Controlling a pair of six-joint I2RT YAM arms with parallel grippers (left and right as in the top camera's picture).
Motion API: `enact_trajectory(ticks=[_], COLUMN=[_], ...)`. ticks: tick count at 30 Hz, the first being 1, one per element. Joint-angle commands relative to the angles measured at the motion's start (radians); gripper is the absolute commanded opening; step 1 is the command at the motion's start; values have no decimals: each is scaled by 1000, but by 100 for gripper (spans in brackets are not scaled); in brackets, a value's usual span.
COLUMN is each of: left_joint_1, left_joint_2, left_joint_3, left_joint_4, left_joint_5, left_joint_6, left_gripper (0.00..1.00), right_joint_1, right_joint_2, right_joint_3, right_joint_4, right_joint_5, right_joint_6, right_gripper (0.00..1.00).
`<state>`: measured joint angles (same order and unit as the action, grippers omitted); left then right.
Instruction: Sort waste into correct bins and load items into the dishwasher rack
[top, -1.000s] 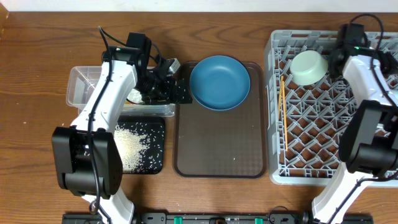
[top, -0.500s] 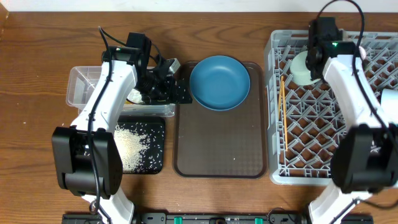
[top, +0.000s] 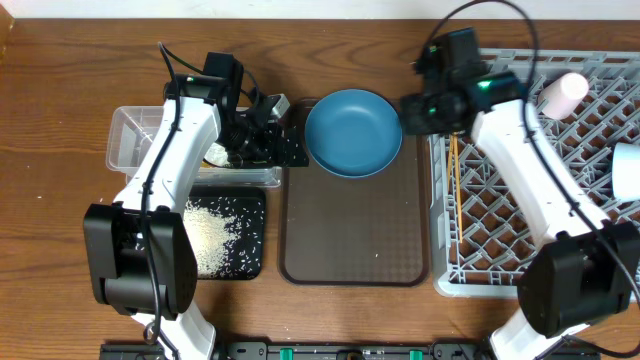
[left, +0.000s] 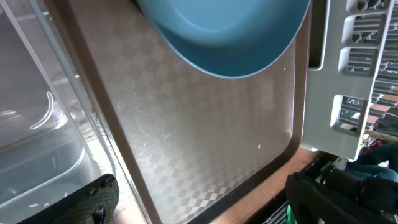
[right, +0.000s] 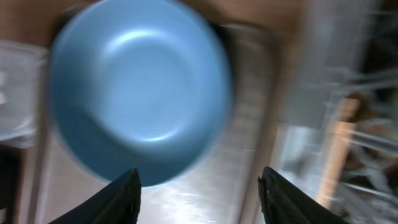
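The blue plate-bowl (top: 353, 132) sits at the far end of the brown serving tray (top: 355, 240), in the middle of the counter (top: 60, 80). The right gripper (top: 418, 108) hovers just right of the bowl's rim, above the far-left corner of the grey dishwasher rack (top: 540, 250). The right wrist view is blurred, but its 2 fingers (right: 121, 196) show well apart with the bowl beyond them. Nothing is between them, so the jaws are open and empty.

The left gripper (top: 285, 132) hangs just left of the bowl, over the right end of the clear tub (top: 125, 125) and the tray's far-left corner. In the left wrist view its 2 dark fingertips (left: 93, 199) sit at the lower corners of the picture. The jaws are wide, with only the tray's surface showing between them. A pale, yellowish scrap (top: 215, 154) lies in the tub, partly hidden by the left arm; what it is cannot be told.

The black tray (top: 252, 262) lies just near of the tub and holds the white rice grains (top: 210, 235), heaped toward its left side.

In the rack, the 2 wooden chopsticks (top: 453, 165) lie side by side along the left edge, pointing near to far. A pink cup (top: 563, 90) lies at the far side, and a white cup (top: 627, 170) shows at the right edge.
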<state>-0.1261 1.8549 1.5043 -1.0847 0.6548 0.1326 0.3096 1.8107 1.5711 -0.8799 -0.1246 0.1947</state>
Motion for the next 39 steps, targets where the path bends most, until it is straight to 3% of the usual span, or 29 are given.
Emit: enact_trajectory(ticks=[1, 8, 15, 33, 39], left_joint_1=[10, 66, 135, 296, 297], left_joint_2=[-15, -15, -15, -15, -15], left_joint_3=[18, 19, 19, 19, 19], left_joint_4=[-8, -29, -50, -55, -55], left_joint_5=[-47, -46, -46, -47, -47], left_joint_6=[13, -12, -254, -254, -254], left_gripper=[89, 89, 89, 89, 89], right_joint_1=[73, 175, 206, 271, 308], right_joint_2=[16, 16, 16, 64, 114], right_joint_3=[-21, -23, -23, -24, -24], right_joint_4=[19, 26, 27, 137, 167], right_joint_5=[-60, -17, -10, -12, -14], right_joint_6=[45, 44, 45, 52, -18], right_gripper=[61, 64, 64, 82, 73])
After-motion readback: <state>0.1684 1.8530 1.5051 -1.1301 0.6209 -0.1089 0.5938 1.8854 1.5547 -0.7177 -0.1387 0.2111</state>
